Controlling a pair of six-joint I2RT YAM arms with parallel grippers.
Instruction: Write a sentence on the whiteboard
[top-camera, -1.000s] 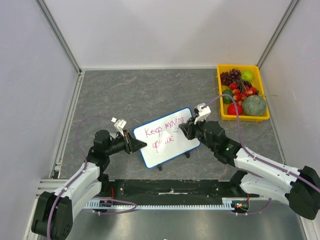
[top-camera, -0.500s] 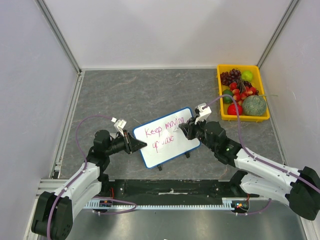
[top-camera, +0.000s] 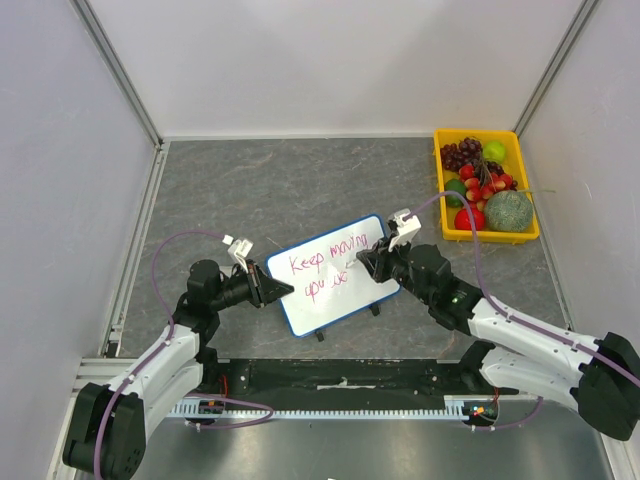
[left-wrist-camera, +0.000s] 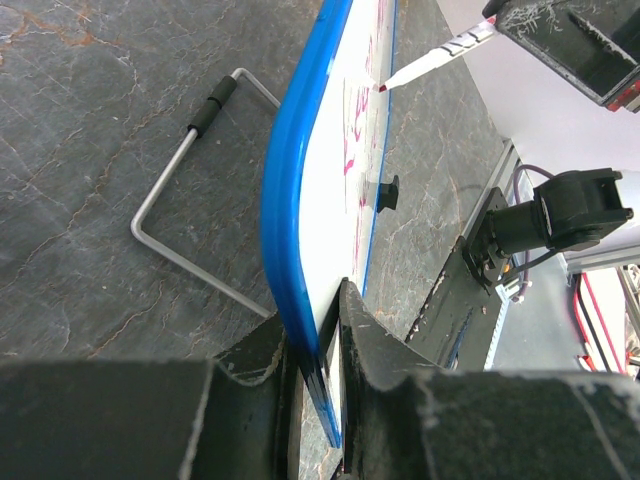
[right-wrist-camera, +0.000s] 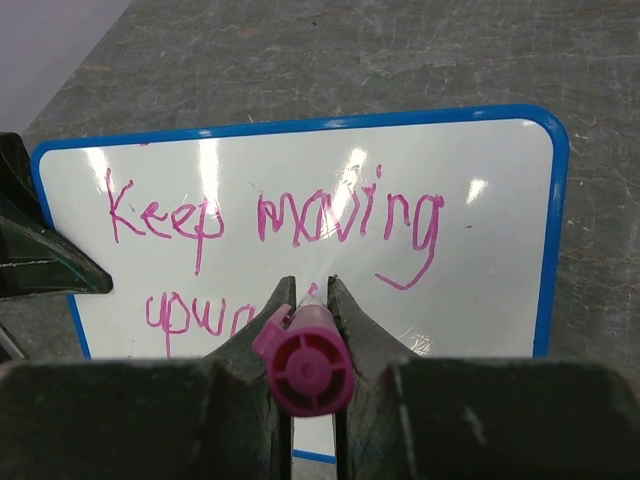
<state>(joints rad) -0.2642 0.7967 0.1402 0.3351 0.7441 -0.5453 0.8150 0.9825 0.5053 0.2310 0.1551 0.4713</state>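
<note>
The whiteboard, white with a blue rim, stands tilted on the table between both arms. My left gripper is shut on the board's left edge, rim pinched between the jaws. The sentence in magenta reads "Keep moving" with "upw" begun below it. My right gripper is shut on a magenta marker, whose capped end faces the camera between the jaws. The marker has its tip touching the board on the second line.
A yellow tray of fruit sits at the back right. The board's wire stand rests on the grey table behind it, and small black feet show at its near edge. Walls close in on both sides.
My right gripper has edged slightly left and down with the marker on the second line, where the lettering has grown a little. The left arm and the board have not moved.
</note>
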